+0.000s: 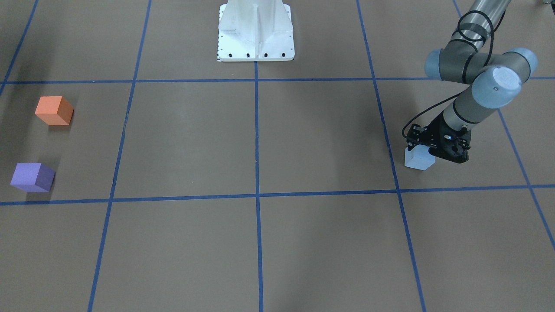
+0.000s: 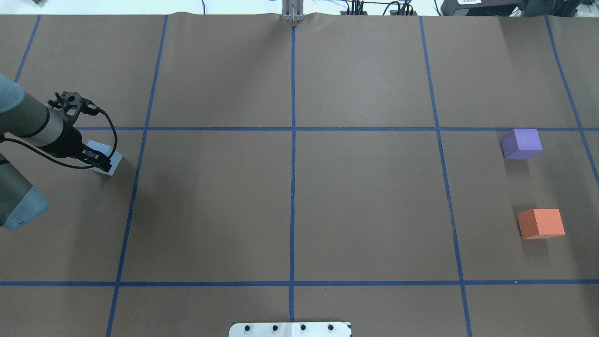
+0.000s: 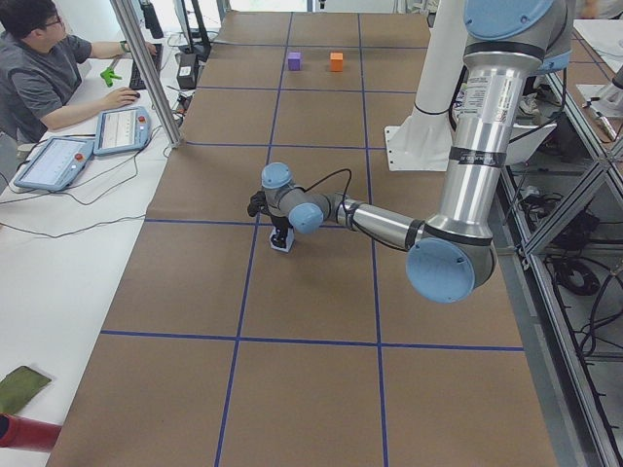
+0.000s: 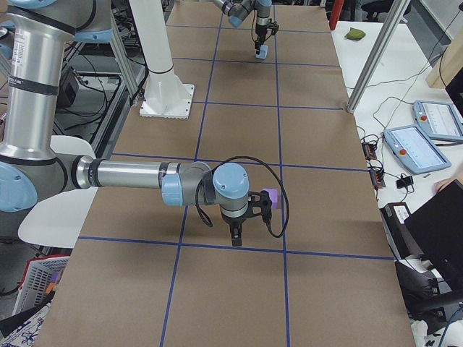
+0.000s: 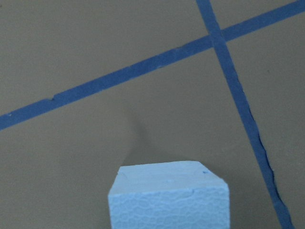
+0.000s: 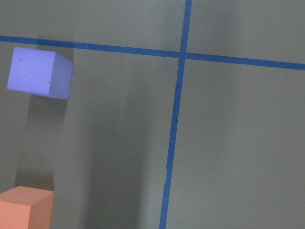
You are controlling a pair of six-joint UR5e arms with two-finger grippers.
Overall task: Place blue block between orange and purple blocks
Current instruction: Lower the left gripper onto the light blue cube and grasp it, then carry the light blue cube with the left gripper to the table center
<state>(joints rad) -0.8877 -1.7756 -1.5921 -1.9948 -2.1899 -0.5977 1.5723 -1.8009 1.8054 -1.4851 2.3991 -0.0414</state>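
Note:
The light blue block (image 2: pixel 110 161) rests on the table at the robot's far left. It also shows in the front view (image 1: pixel 418 159) and fills the bottom of the left wrist view (image 5: pixel 167 196). My left gripper (image 2: pixel 99 158) stands low over the block with its jaws around it and seems shut on it. The fingertips are hidden. The purple block (image 2: pixel 521 143) and the orange block (image 2: pixel 541 223) sit apart at the far right with a gap between them. My right gripper (image 4: pixel 236 237) hovers near the purple block (image 4: pixel 271 196). I cannot tell whether it is open or shut.
Blue tape lines divide the brown table into squares. The white robot base (image 1: pixel 256 32) stands at the middle of the robot's edge. An operator (image 3: pixel 44 68) sits at the side bench with tablets.

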